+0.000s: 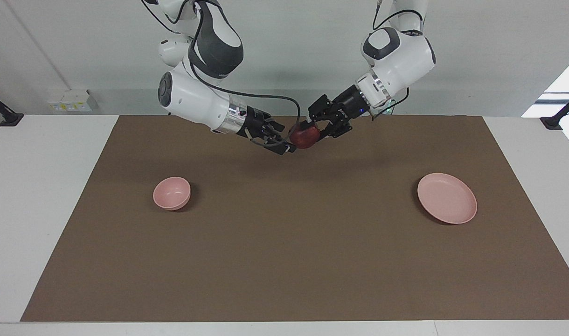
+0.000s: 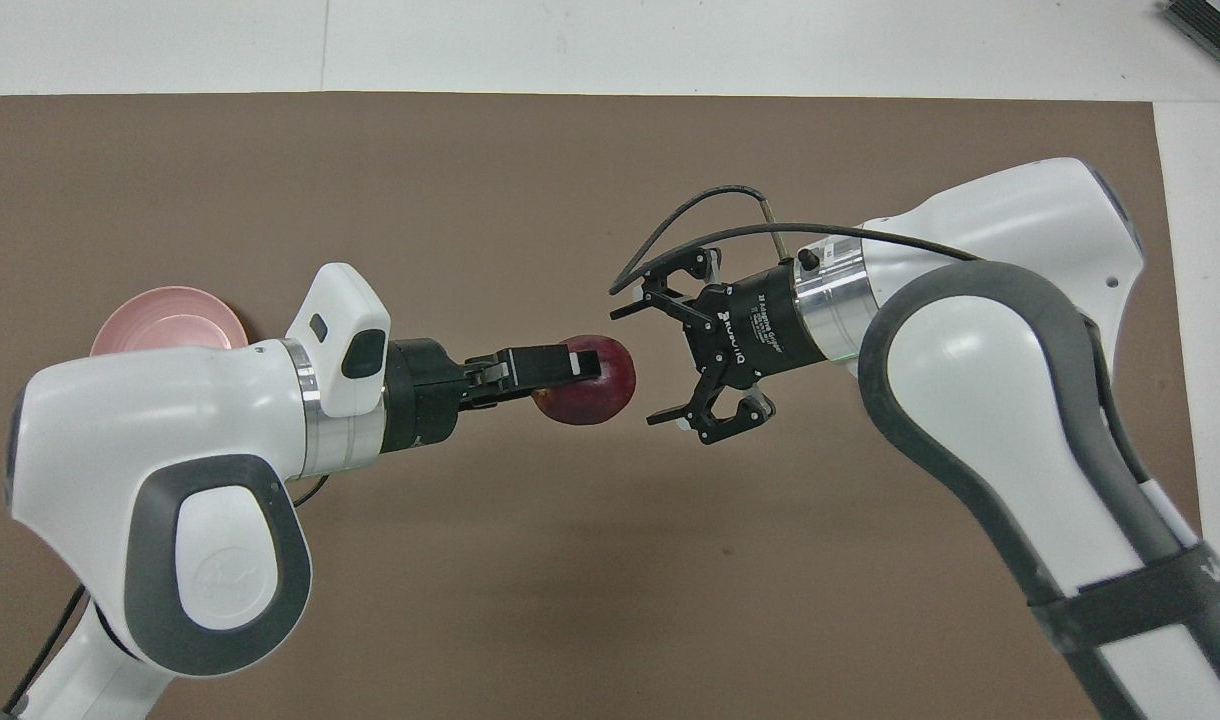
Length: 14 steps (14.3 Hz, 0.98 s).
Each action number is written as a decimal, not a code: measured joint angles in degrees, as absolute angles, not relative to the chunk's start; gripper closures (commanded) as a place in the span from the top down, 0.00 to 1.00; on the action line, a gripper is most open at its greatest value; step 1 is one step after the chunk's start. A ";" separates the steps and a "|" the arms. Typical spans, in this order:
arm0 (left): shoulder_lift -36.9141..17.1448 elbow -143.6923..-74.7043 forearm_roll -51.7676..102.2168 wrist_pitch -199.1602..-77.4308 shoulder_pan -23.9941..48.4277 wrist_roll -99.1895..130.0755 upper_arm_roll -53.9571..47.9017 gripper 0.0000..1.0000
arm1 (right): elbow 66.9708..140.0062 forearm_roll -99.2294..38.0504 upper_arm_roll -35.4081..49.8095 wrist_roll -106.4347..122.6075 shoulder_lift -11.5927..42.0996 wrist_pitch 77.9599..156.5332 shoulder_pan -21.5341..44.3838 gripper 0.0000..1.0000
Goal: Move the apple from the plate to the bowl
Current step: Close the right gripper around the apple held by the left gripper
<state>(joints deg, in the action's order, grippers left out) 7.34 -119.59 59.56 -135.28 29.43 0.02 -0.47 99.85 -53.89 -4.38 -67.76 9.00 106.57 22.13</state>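
Red apple: clamped in left gripper, mid-air over brown mat.
Right gripper: spread wide, just beside apple.
Bowl, plate: bare.

Apple: small, round, dark red, shiny; held up in the air over the mid part of the brown mat, clamped in left tool, w/ right tool spread wide just beside it. Plate: flat, round, pale pink, low rim, bare, flat on mat toward left arm's end. Bowl: small, deep, pale pink, upright, nothing in it, toward right arm's end; well apart from plate.
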 measured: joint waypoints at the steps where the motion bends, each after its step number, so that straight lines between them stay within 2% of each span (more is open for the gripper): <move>1: 7.33 -119.60 59.56 -135.40 29.56 0.43 -0.58 0.00 | 99.86 -54.38 -4.37 -67.76 8.95 106.57 22.31 1.00; 11: 7.33 -119.66 59.56 -135.58 29.61 1.37 -0.72 0.00 | 99.89 -55.01 -4.38 -68.23 8.78 107.00 25.18 1.00; 12: 7.33 -119.70 59.56 -135.57 29.62 1.41 -0.75 0.00 | 99.92 -55.01 -4.39 -68.25 8.77 107.03 25.33 0.67; 14: 7.33 -119.87 59.56 -135.51 29.65 1.54 -0.84 0.01 | 100.03 -55.01 -4.42 -68.25 8.72 107.58 25.36 0.13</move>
<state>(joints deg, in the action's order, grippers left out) 7.33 -119.87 59.56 -135.51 29.65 1.54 -0.84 100.03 -55.01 -4.42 -68.25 8.72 107.58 25.36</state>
